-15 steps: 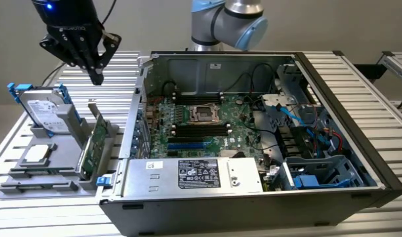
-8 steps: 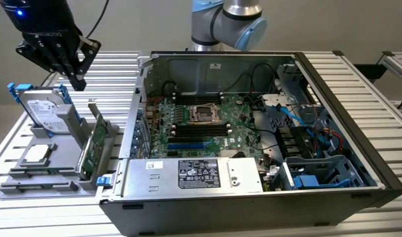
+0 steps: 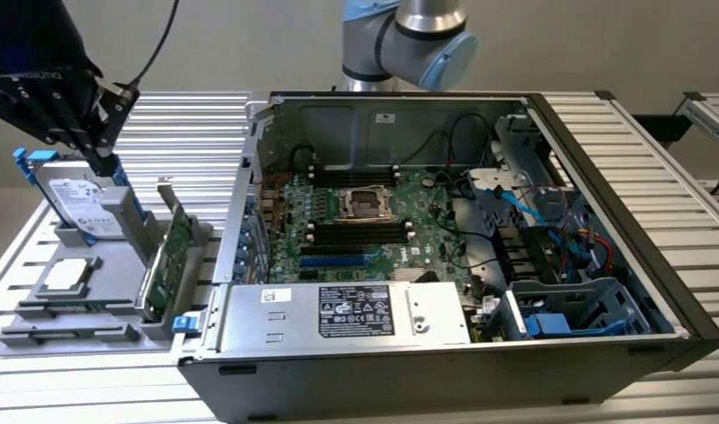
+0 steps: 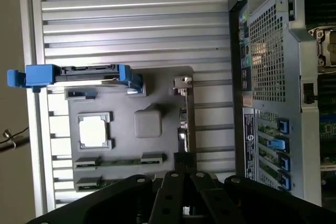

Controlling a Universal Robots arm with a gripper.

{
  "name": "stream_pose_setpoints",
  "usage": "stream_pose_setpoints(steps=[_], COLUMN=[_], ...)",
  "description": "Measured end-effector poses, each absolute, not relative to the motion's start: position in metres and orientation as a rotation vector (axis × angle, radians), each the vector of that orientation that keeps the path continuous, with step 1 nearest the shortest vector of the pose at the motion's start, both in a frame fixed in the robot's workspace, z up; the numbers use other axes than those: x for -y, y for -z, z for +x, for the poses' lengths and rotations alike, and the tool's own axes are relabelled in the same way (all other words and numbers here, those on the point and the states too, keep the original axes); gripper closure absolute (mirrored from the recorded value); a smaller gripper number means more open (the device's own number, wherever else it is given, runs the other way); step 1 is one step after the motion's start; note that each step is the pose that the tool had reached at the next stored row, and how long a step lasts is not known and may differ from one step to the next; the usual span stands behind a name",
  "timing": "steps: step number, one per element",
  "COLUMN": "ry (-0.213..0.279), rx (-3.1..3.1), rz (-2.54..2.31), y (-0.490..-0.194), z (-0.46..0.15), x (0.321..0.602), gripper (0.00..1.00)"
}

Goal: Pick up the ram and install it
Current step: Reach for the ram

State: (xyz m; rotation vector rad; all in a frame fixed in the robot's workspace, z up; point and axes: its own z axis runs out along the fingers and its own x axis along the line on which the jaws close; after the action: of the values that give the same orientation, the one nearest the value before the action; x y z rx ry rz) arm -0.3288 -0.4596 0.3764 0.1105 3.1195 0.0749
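Claw [image 3: 104, 162] shut, empty, above drive [image 3: 83, 199] at tray [image 4: 160, 142] end. We advise opening, squaring across ram [image 4: 119, 160] at tray's opposite end, gripping mid-length.

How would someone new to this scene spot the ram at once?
Find the grey tray at the exterior view's left of the open computer case. The ram lies in the long slots beside the square silver chip. Unlike the tall card and the upright drive, it is a low, narrow green stick.
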Motion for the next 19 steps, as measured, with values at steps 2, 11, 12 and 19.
stream_pose_setpoints(steps=[2,11,12,19], ry=[-0.075,-0.074,-0.074,-0.074], rx=[-3.119,-3.135,-3.137,-3.154], rz=[0.111,0.112,0.112,0.113], y=[-0.375,-0.364,-0.362,-0.353], z=[-0.336,-0.356,-0.358,-0.372], x=[0.464,0.481,0.483,0.496], gripper=[0.89,0.89,0.89,0.89])
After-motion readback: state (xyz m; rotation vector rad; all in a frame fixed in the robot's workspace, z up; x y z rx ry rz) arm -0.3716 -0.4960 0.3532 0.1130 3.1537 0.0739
